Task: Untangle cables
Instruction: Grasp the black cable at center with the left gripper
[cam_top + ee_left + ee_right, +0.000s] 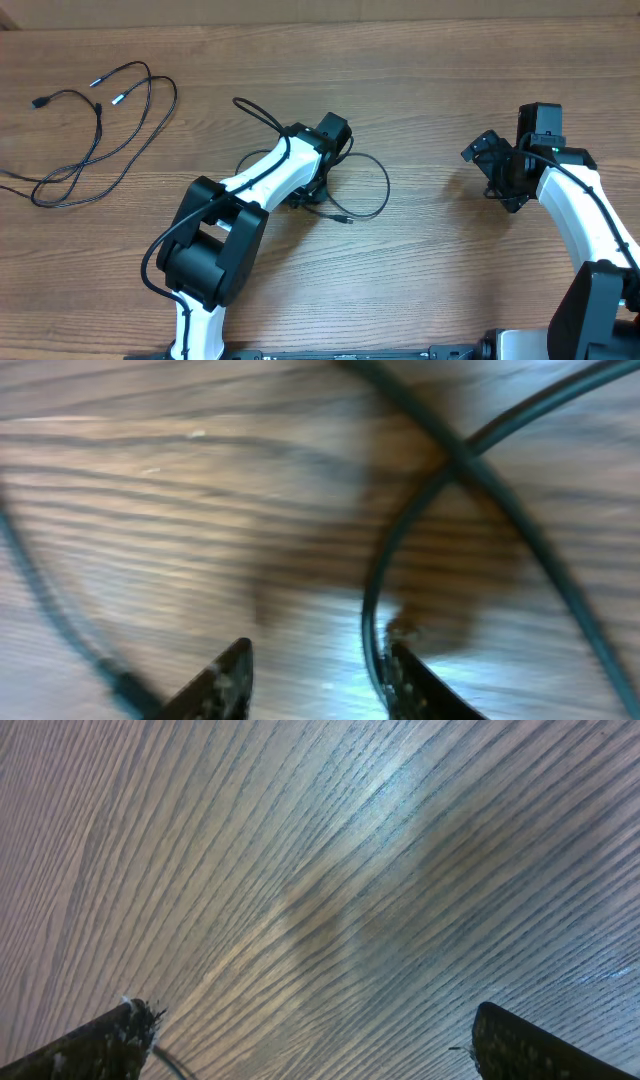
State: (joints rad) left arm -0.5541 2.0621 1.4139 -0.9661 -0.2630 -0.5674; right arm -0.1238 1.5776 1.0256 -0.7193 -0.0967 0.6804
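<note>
Left end effector point(318, 660) hangs low over the desk point(420, 280) with its fingers apart and nothing clamped between them; bare wood shows in the gap. The coming move turns on the looped cable point(387, 185). In the left wrist view one strand point(371, 600) of it stands just inside the gap, hugging the inner face of the finger point(410, 680) at the right of that view, whether touching I cannot tell. It runs straight ahead of the end effector, along its reach, so the fingers would close across it. I judge that a plain squeeze might catch it, though only at the edge of the grip. Further ahead, toward that same side, it meets a second strand point(540, 550) at a crossing point(462, 458); the blur hides which lies on top. A plug end point(118, 682) lies outside the other finger. Right end effector point(310, 1015) is spread wide over bare desk, well apart from the loop, so the left arm is much the nearer. Other cables point(98, 130) lie far off on the left arm's far side, apart from this loop, and nothing stands in the way.
</note>
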